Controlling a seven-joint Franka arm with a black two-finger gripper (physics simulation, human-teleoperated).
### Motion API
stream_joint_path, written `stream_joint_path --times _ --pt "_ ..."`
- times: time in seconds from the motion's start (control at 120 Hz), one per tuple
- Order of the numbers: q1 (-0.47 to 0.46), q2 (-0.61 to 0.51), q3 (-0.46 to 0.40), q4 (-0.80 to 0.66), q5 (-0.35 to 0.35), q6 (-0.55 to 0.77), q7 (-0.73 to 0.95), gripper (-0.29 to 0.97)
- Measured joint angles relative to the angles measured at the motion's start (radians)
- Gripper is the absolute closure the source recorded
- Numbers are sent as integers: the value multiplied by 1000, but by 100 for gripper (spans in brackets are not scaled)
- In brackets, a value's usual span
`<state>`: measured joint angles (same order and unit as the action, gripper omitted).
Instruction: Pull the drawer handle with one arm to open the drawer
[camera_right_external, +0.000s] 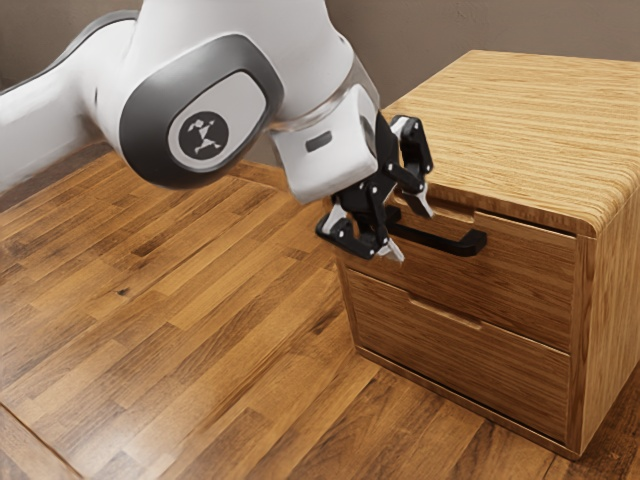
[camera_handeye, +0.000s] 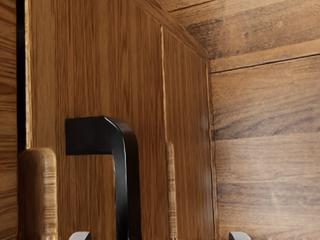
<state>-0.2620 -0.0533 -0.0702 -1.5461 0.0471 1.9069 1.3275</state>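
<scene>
- The white arm (camera_right_external: 200, 90) is closest. It reaches in from the exterior view's left, over the bare wood of the tabletop (camera_right_external: 180, 330).
- At its tip, the end effector (camera_right_external: 408, 228) has its two black fingers spread wide. One finger sits above the drawer handle (camera_right_external: 450, 240) and one below it, near the bar's end at the exterior view's left. They go around the bar but do not pinch it yet.
- The drawer handle is a black bar with bent ends. It sticks out from the front of the top drawer (camera_right_external: 500, 280). It looks hard and stiff, so it should not bend or break when squeezed. It also looks smooth, so a loose hold could slip off.
- The best place to hold looks like the straight part of the bar, with a finger pressing on each side.
- The top drawer looks shut or almost shut. It seems to be thick wood, so it may feel heavy and should slide straight out.
- The wooden cabinet (camera_right_external: 520, 120) holding it stands by the tabletop's far edge, at the exterior view's right. It looks too big to tip.
</scene>
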Motion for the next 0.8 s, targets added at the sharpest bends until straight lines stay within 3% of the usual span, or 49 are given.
stream_joint_path --times 0.333,0.8 --pt "22 36 15 -18 4 50 -35 48" --pt "-52 -175 36 -306 7 219 -61 59"
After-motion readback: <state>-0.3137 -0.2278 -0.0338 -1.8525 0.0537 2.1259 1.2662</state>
